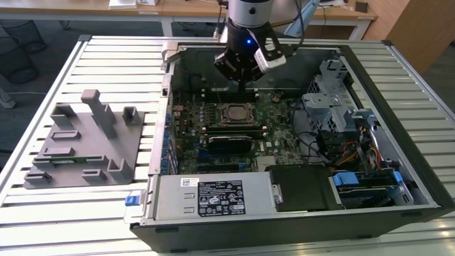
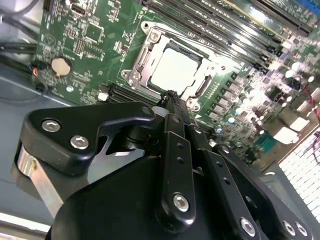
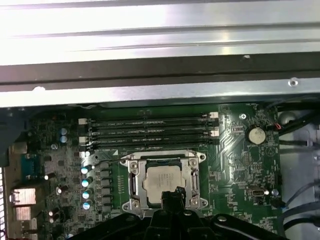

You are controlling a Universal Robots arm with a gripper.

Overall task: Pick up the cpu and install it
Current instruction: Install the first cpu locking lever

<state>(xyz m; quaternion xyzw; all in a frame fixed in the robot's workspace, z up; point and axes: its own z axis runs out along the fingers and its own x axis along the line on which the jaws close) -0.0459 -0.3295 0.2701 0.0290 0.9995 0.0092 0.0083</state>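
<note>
The black multi-link gripper [image 1: 242, 80] hangs inside the open black computer case [image 1: 398, 133], above the green motherboard [image 1: 277, 133] near the case's far wall in the exterior view. In the second wrist view its black fingers [image 2: 172, 117] sit pressed together, tips meeting with no gap and nothing between them: clenched and empty. The cpu [image 3: 163, 180], a small flat square chip with a silvery-grey metal top, lies seated in the dark square socket with metal frame [image 3: 134, 170] on the motherboard; in both wrist views the fingertips hover just beside the chip's near edge, contact not discernible. A round silver coin battery [image 3: 255, 134] sits apart from the socket. On the slatted metal table [image 1: 106, 58], at the exterior view's left, rests a grey moulded fixture tray [image 1: 85, 144].
</note>
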